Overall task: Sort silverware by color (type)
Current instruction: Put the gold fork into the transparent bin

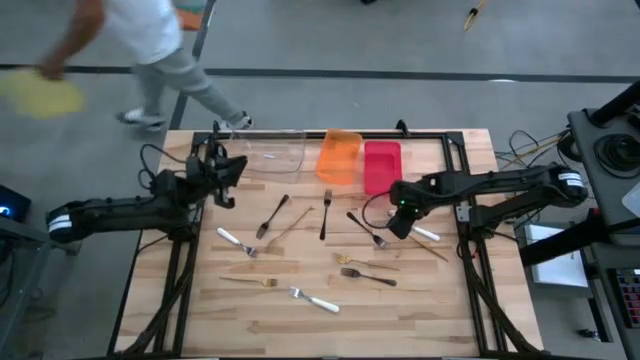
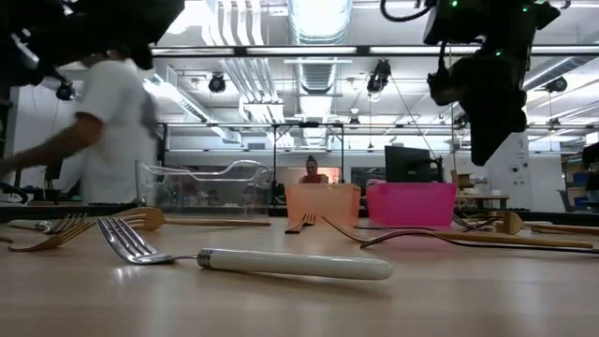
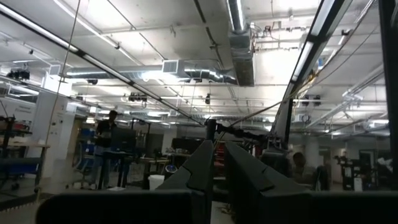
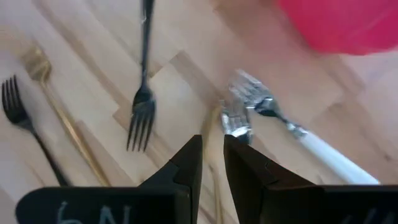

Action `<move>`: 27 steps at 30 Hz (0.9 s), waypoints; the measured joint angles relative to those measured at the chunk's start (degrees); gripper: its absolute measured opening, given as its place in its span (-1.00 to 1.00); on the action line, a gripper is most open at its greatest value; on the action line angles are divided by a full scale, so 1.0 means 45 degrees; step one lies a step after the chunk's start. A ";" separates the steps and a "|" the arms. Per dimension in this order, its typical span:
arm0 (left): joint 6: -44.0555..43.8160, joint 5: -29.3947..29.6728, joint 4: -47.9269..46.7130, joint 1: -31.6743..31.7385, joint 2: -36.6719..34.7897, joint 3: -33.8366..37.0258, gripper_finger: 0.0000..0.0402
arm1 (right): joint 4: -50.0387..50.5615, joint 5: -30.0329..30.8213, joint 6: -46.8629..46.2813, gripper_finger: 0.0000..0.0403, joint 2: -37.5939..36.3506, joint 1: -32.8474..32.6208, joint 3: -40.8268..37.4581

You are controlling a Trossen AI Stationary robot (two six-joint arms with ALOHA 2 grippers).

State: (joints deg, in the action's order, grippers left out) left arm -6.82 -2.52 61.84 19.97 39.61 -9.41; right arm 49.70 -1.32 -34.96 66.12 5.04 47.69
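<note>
The silverware lies scattered flat on the wooden table [image 1: 300, 330]: black forks [image 1: 326, 212] [image 1: 272, 215], gold pieces [image 1: 250, 281] [image 1: 350, 260] and silver forks with pale handles [image 1: 315, 299] [image 1: 237, 242]. My right gripper [image 1: 398, 228] hangs above the table's right middle and points steeply down, open by a narrow gap with nothing between its fingers. Below it in the right wrist view lie a silver fork with a pale handle [image 4: 280, 118], a second silver fork head [image 4: 235, 121] and a black fork [image 4: 142, 106]. My left gripper [image 1: 230, 168] is raised at the far left, tilted upward and shut [image 3: 214, 155].
Three bins stand in a row at the table's far edge: clear [image 1: 270, 150], orange [image 1: 339, 155] and red [image 1: 381, 165]. A person [image 1: 150, 40] walks past beyond the far left corner. Cables and equipment lie off the right edge.
</note>
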 joint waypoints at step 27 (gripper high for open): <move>0.3408 0.0000 -0.4410 0.0000 0.2471 -0.3068 -0.89 | 0.1002 -0.1954 -0.2601 -0.47 0.3620 -0.1870 0.0032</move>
State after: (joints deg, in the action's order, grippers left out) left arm 8.51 -2.52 41.99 19.97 50.73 -23.22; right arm 54.21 -10.11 -46.66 82.41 -3.38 47.83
